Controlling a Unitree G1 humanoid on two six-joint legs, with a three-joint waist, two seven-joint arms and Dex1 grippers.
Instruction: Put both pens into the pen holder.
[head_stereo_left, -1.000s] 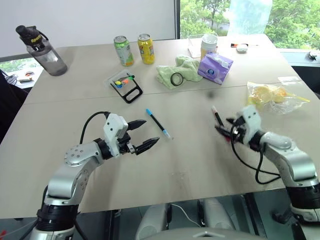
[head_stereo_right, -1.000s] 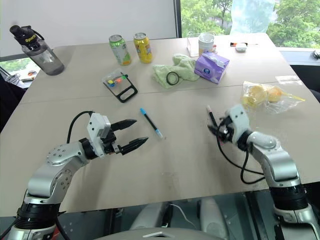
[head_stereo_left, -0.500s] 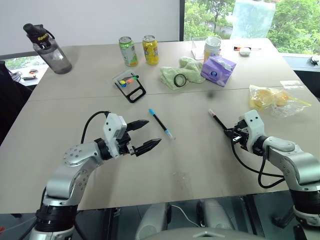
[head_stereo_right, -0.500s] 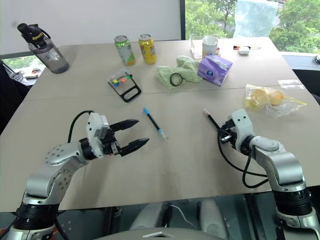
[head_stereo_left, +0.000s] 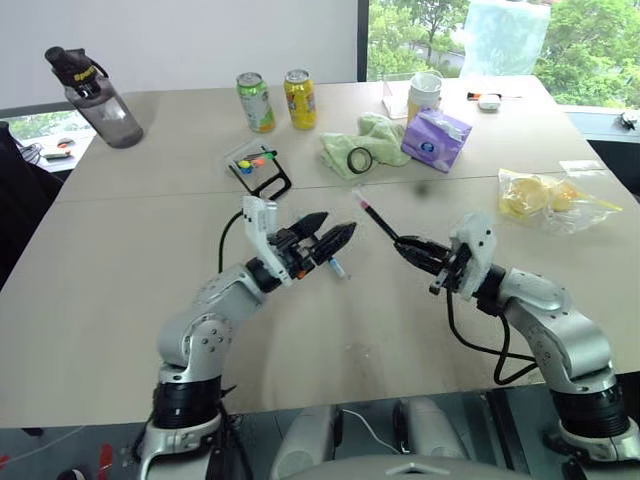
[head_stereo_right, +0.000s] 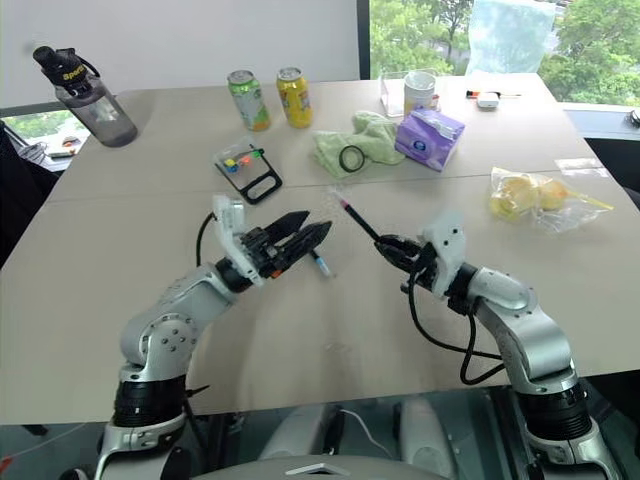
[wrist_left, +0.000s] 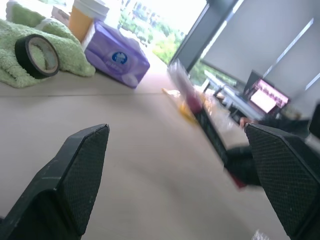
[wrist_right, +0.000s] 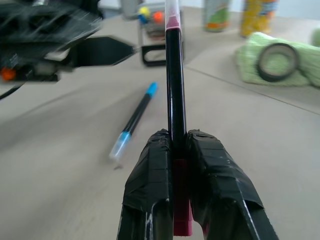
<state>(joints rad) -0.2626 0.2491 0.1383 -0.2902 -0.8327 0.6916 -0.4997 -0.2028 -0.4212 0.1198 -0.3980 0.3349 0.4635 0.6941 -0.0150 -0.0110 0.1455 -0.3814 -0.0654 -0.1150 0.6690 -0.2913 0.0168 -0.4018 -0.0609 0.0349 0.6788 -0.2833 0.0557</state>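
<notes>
Right gripper (wrist_right: 172, 150): jaws closed on the pink-ended pen (head_stereo_left: 377, 218), clamped near its lower end; a pink cap shows between the fingers in the right wrist view. The pen is off the worktop (head_stereo_left: 120, 250), its free end slanting up and towards the robot's left, at the middle of the scene.

Left gripper (head_stereo_left: 335, 240): jaws wide apart, nothing between them. It hangs above the worktop, fingers directed towards the right gripper (the two grippers face each other, near but not touching). In the left wrist view the held pen sits blurred between the two fingertips (wrist_left: 82, 165), further off.

Blue-ended pen (wrist_right: 134, 120): lying flat on the worktop, blue end away from the robot, pale tip nearer. In the head views the left gripper's fingers cover most of it; only the pale tip end shows just below them.

Pen holder (head_stereo_left: 258, 167): on the worktop beyond the left gripper, well apart from both pens, small coloured pieces visible inside (no pen in it).

Other items at the far side: green can (head_stereo_left: 255, 101) and yellow can (head_stereo_left: 299, 98) side by side, a dark water bottle (head_stereo_left: 95, 98) at far left, green cloth (head_stereo_left: 365, 142) with a tape roll (head_stereo_left: 358, 160) on it, purple tissue pack (head_stereo_left: 438, 138), a cup (head_stereo_left: 424, 94), and a clear bag of yellow items (head_stereo_left: 545, 195) at right.
</notes>
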